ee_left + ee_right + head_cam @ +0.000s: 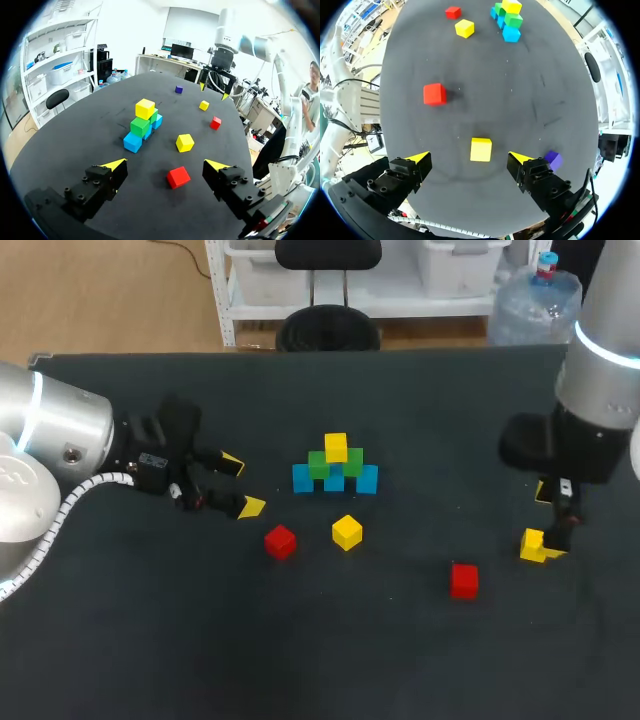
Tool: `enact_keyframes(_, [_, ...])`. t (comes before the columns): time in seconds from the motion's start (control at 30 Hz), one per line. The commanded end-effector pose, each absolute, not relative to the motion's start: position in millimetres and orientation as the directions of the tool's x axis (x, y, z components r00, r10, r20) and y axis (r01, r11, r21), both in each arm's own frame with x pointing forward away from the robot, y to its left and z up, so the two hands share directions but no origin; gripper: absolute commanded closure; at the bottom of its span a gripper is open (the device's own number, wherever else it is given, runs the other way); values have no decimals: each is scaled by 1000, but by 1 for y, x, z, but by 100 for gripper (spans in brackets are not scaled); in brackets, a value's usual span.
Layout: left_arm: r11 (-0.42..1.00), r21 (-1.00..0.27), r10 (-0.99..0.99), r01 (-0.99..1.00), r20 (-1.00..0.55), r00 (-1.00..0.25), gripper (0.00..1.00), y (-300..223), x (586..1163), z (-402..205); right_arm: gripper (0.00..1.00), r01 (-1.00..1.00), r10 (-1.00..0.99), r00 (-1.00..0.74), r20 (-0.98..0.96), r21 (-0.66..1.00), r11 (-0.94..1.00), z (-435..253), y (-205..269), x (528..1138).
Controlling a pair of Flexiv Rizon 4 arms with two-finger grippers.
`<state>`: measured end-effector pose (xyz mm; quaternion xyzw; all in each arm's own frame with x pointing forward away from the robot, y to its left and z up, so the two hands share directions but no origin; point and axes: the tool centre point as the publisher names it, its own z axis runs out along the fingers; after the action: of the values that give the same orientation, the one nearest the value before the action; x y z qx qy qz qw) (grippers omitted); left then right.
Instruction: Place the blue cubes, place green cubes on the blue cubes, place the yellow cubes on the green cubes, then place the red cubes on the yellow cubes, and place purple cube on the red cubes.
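At the table's middle stands a pyramid: three blue cubes [334, 481], two green cubes [319, 464] on them and a yellow cube [336, 447] on top. In front of it lie a loose yellow cube [347, 532] and a red cube [280, 541]. My left gripper [243, 485] is open to the left of the pyramid, with that red cube [178, 177] on the table just beyond its fingers, untouched. My right gripper [469, 159] hangs open over another yellow cube [481, 149] at the right. A second red cube [464, 580] lies nearby. The purple cube [553, 160] sits beside one right finger.
The dark tabletop [150, 640] is bare in front and on the left. The right arm [590, 390] hides the purple cube in the head view.
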<state>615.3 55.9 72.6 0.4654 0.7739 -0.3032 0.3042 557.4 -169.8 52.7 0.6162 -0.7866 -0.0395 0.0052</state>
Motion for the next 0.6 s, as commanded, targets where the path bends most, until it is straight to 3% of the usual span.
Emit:
enact_keyframes(0.03, [382,-183,531,906,-759,-378,0,57,614,71,0,-967,-969,-243,-50,86,238,45,-178,561])
enact_keyframes(0.6, [382,-183,531,906,-759,-378,0,57,614,71,0,-967,-976,-213,-39,154,205,10,-182,570])
